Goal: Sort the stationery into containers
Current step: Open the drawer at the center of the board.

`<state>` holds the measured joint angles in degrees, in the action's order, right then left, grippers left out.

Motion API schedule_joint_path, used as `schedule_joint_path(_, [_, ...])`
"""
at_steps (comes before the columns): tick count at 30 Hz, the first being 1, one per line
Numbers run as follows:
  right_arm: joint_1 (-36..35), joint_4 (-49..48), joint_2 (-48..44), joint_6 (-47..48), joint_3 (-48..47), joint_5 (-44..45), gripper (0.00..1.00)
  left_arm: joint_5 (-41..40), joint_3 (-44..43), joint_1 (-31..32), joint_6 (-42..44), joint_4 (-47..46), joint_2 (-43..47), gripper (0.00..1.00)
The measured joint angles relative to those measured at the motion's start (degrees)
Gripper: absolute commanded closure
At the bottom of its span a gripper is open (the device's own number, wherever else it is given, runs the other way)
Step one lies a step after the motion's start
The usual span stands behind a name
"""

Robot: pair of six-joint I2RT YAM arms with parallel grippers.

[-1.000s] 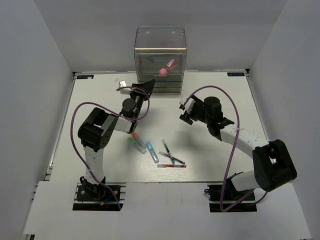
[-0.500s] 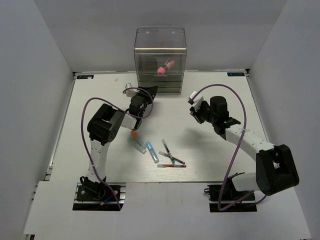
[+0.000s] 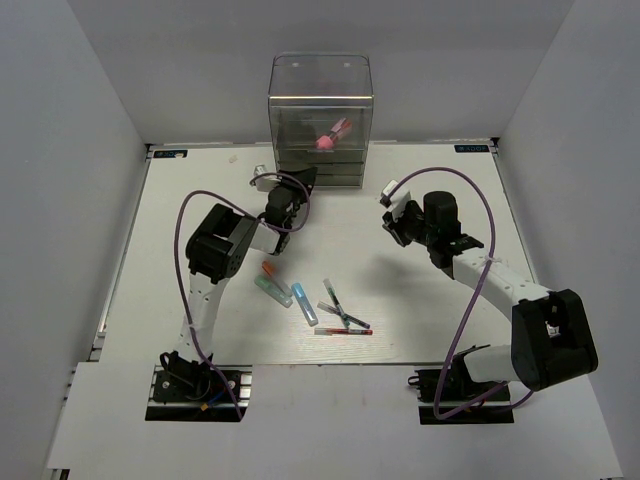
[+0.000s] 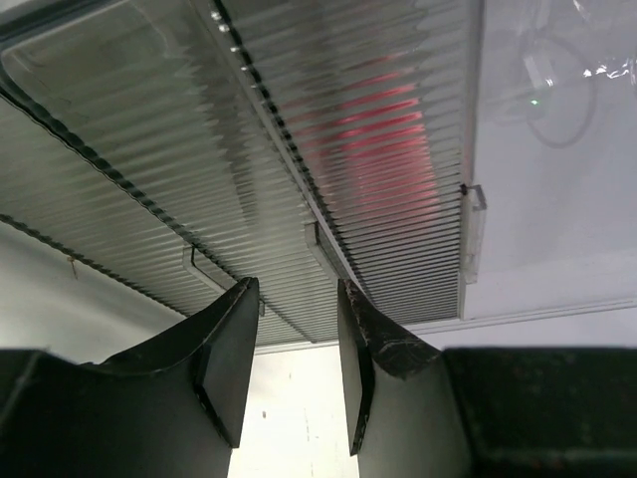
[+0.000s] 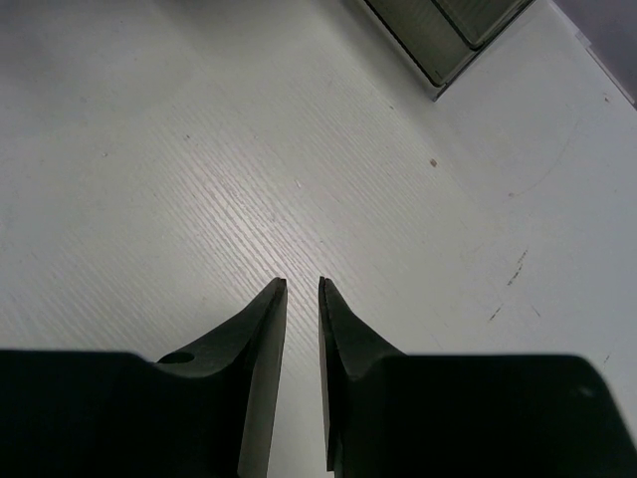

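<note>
The containers are the stacked drawers of a clear grey-tinted box (image 3: 320, 115) at the back; a pink-and-red piece (image 3: 330, 138) lies in an upper drawer. My left gripper (image 3: 303, 181) is at the box's lower left front, open and empty. In the left wrist view its tips (image 4: 296, 287) stand just short of a ribbed drawer front (image 4: 328, 149) and its small handle (image 4: 317, 242). My right gripper (image 3: 393, 222) hovers right of the box, jaws narrowly apart (image 5: 303, 283) over the bare table, holding nothing. Orange-capped (image 3: 268, 270), teal-capped (image 3: 268, 290) and blue-capped (image 3: 305, 303) markers lie mid-table.
Thin pens (image 3: 342, 308) and a red pen (image 3: 343, 331) lie crossed right of the markers. A corner of the box (image 5: 448, 35) shows in the right wrist view. White walls enclose the table on three sides.
My left gripper has moved right and closer to the lower drawers and narrowed a little. My right gripper has drawn back to the right and closed to a narrow gap.
</note>
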<state>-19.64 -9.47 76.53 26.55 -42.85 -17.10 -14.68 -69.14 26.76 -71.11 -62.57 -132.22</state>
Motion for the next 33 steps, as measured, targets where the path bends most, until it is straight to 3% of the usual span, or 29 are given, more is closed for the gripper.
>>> schedule_joint_path(17, [0.13,0.04,0.02,1.05,0.02,-0.9,0.74,-0.46,-1.68,0.0,-3.08,-5.2,-2.51,0.57])
schedule_joint_path(28, [0.13,0.13,0.02,1.51,0.44,-1.03,0.74,-0.7,-4.33,-0.39,-3.69,-3.1,-2.8,0.57])
schedule_joint_path(33, [0.13,0.13,0.02,1.7,0.44,-1.03,0.74,-0.76,-6.16,-0.46,-4.04,-1.81,-4.0,0.69])
